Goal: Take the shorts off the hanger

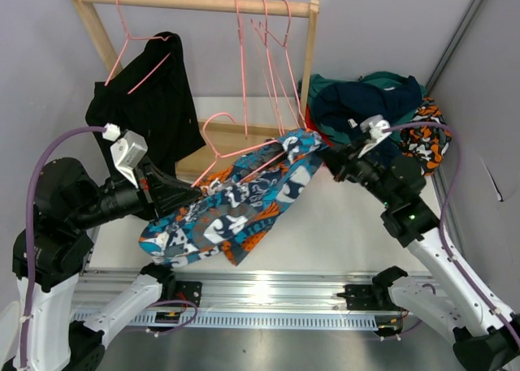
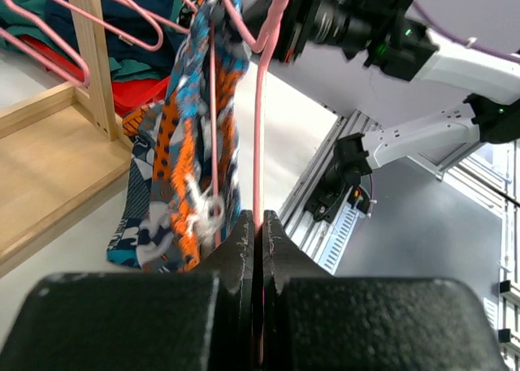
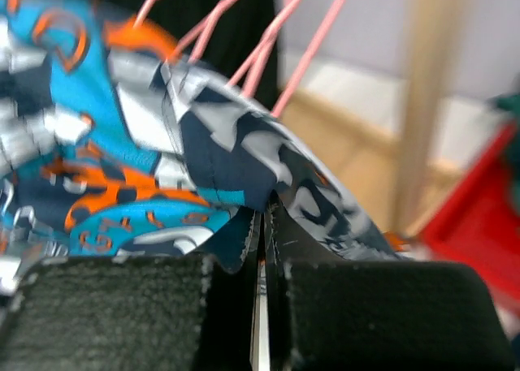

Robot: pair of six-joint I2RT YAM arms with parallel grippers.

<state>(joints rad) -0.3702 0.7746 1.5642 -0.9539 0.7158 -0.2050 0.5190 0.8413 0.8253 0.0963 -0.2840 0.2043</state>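
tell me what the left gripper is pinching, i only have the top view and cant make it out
observer: The left wrist view shows the left gripper shut on the wire of the pink hanger, not on cloth.
operator: and the right one, cloth or wire
observer: The right wrist view shows the right gripper shut on a fold of the patterned shorts. The pink wires pass above its fingers.
operator: are the shorts off the hanger yet
observer: Not yet. In the left wrist view the cloth is bunched around the hanger's far end.
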